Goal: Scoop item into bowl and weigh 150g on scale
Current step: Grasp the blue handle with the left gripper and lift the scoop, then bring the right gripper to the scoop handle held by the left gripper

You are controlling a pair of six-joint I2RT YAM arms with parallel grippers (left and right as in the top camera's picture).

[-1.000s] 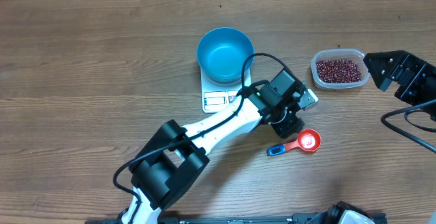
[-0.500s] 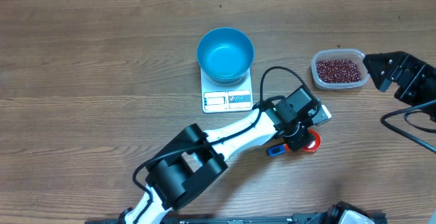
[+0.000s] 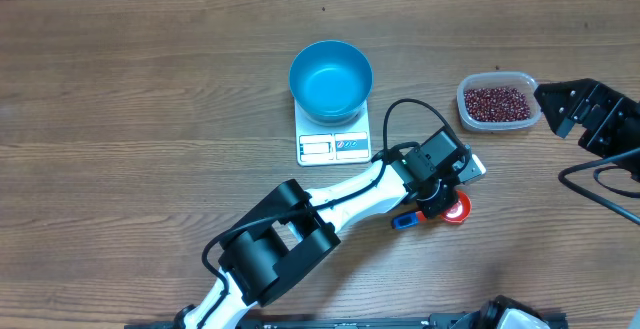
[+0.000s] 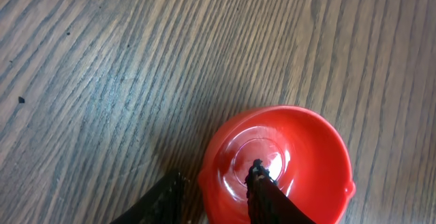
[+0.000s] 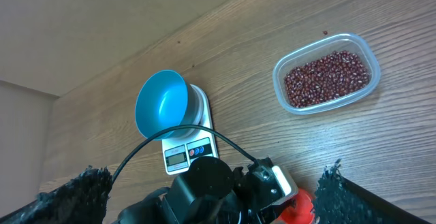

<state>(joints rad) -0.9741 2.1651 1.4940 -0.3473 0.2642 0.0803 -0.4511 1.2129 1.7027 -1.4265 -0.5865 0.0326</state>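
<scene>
Spreading under everything, the brown wood-grain table (image 3: 120, 119) is carrying all the things. The white-and-black left arm (image 3: 340, 194) is reaching across it from the near edge towards the right. The black right arm is hanging at the table's far right edge.

The round, deep, bright blue bowl (image 3: 331, 77) is sitting on the small flat white rectangular scale (image 3: 333, 146), covering its far part, with the label panels showing at the near edge. The clear rounded-rectangular plastic tub (image 3: 500, 74) is standing well to the right of them. It is holding the small dark red-brown beans (image 3: 497, 102) in a loose layer.

The right tool (image 3: 553, 109) is hovering just beside the tub's right end. Its fingers (image 5: 75, 190) are standing wide apart, gripping nothing.

The orange-red plastic measuring scoop (image 4: 300, 149) is lying on the table in front of the tub, its blue handle tip (image 3: 403, 221) pointing left. The left tool (image 4: 214, 176) is sitting low over the scoop's cup and straddling its wall. One black finger (image 4: 262, 197) is resting inside the cup, and the other is standing outside on the left. The two are only partly apart. I cannot tell whether they are pressing on the wall or just bracketing it.
</scene>
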